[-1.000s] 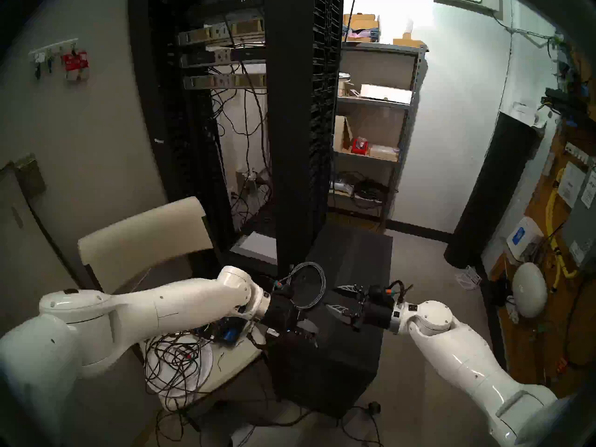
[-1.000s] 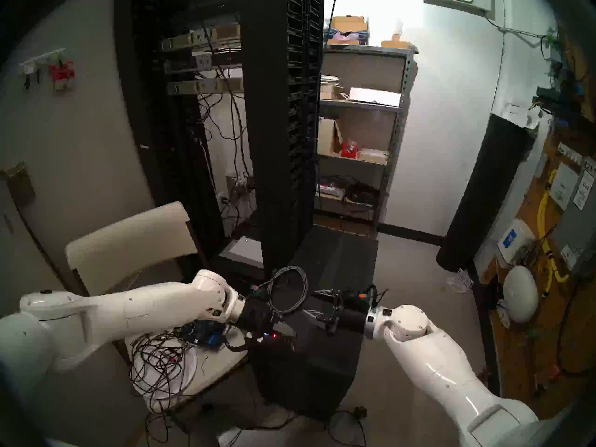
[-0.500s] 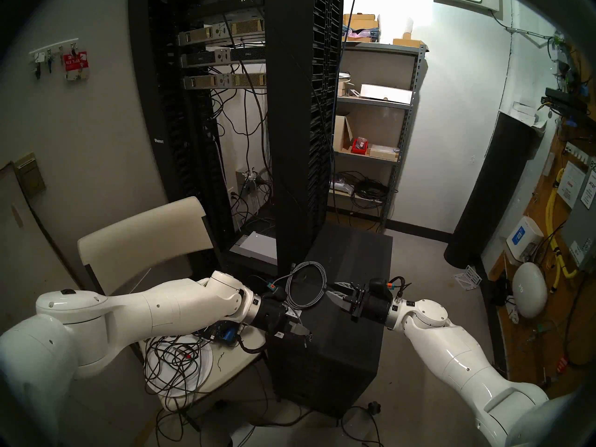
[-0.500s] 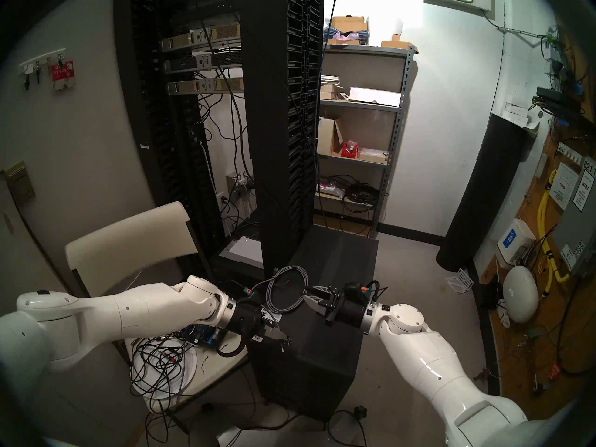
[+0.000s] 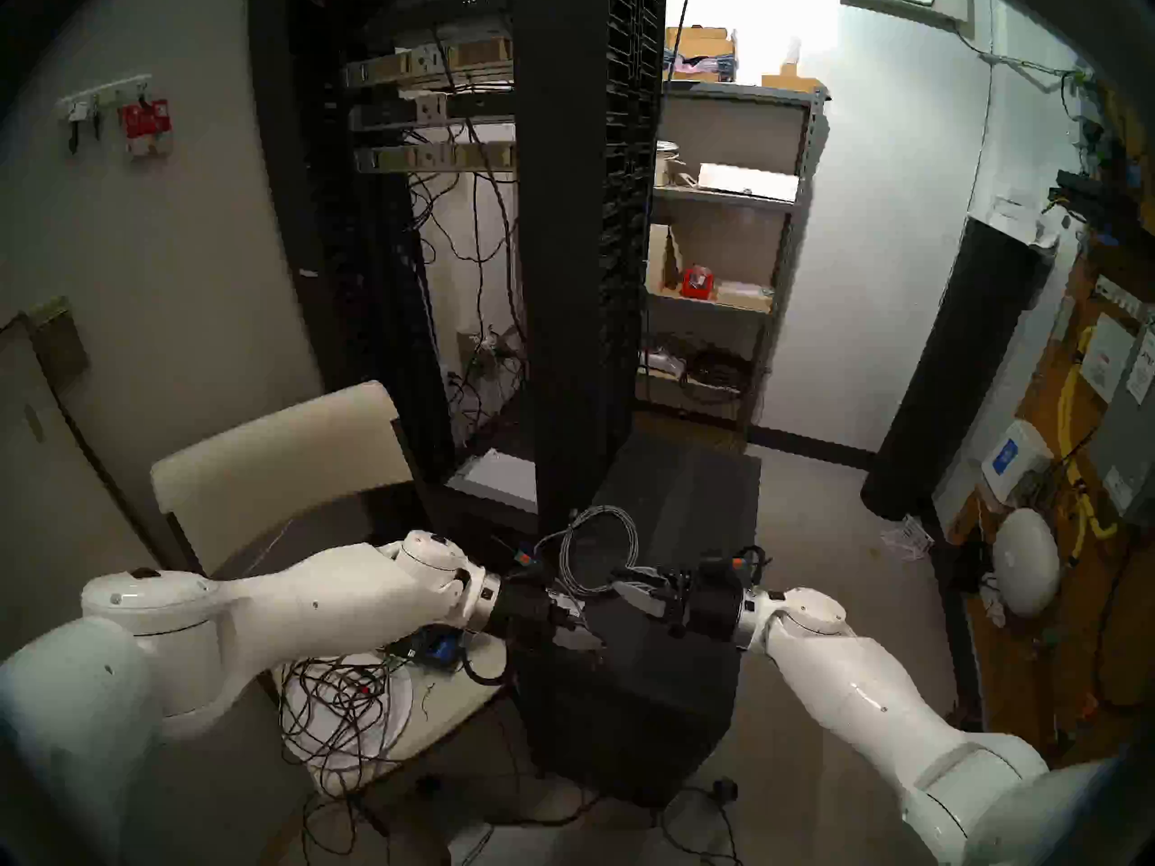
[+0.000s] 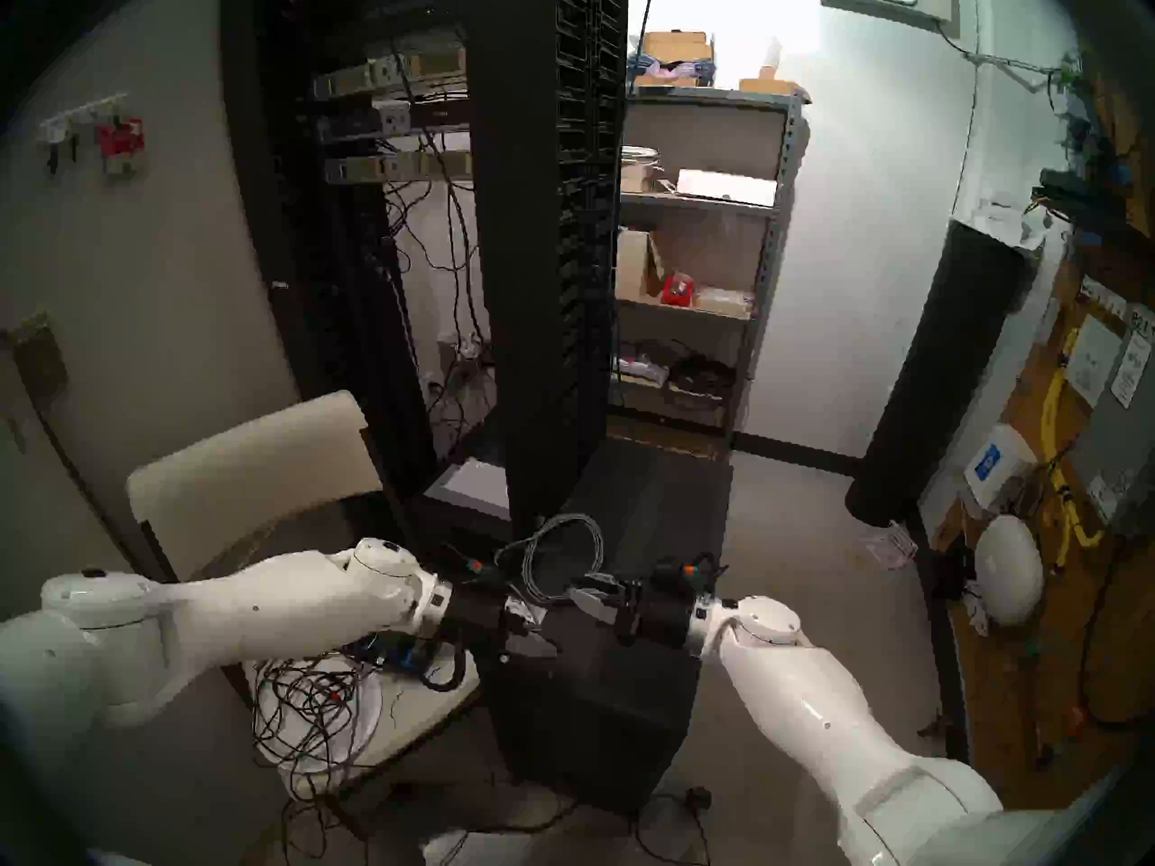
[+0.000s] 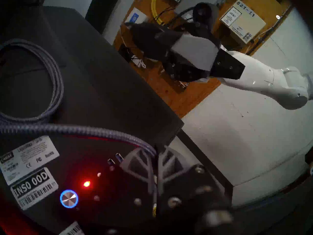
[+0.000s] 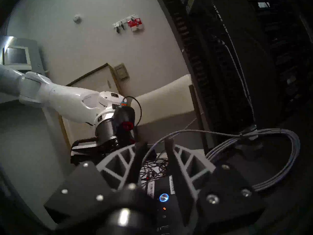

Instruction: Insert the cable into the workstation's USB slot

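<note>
Over the workstation (image 5: pixel 631 677) top: left gripper (image 7: pixel 156 157) clamps the cable (image 5: pixel 600 549) end, coil lying on the case; right gripper (image 8: pixel 155 143) part open, straddling a cable strand

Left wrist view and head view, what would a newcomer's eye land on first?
In the left wrist view, the glowing red LED and the blue-ringed button on the dark workstation stand out. The grey braided cable runs across the workstation's top into the shut left tool. In the head view, the coil lies between both white arms.

Grey cable (image 5: pixel 599 549) coiled atop black workstation (image 5: pixel 631 708)
</note>
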